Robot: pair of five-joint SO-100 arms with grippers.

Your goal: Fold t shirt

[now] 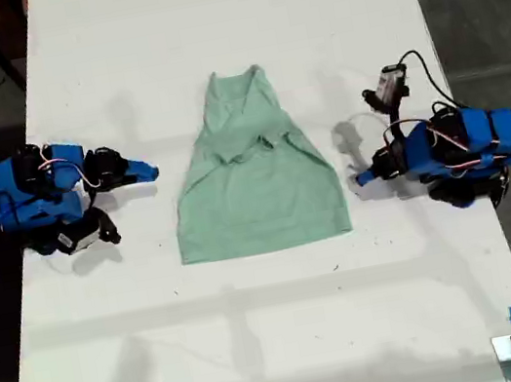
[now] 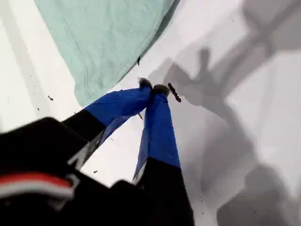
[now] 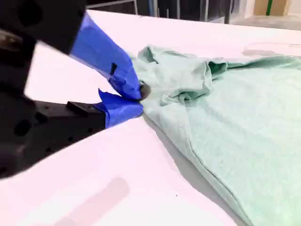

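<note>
Both jaws clenched, empty, flanking soft mint t shirt [image 1: 256, 181], flared hem.

Exterior view looks straight down on the bench [image 1: 260, 329]; both wrist views sit close, sharing the t shirt [image 1: 255, 176].

The t shirt [image 1: 257, 186] is soft, matt mint-green cloth with a fine knit grain, stitched along its hems. The table [image 1: 260, 329] is smooth white with a faint sheen, marked by small dark specks. My first gripper [image 2: 153, 87] and my second gripper [image 3: 139, 96] have smooth blue plastic fingers on matt black plastic bodies.
</note>
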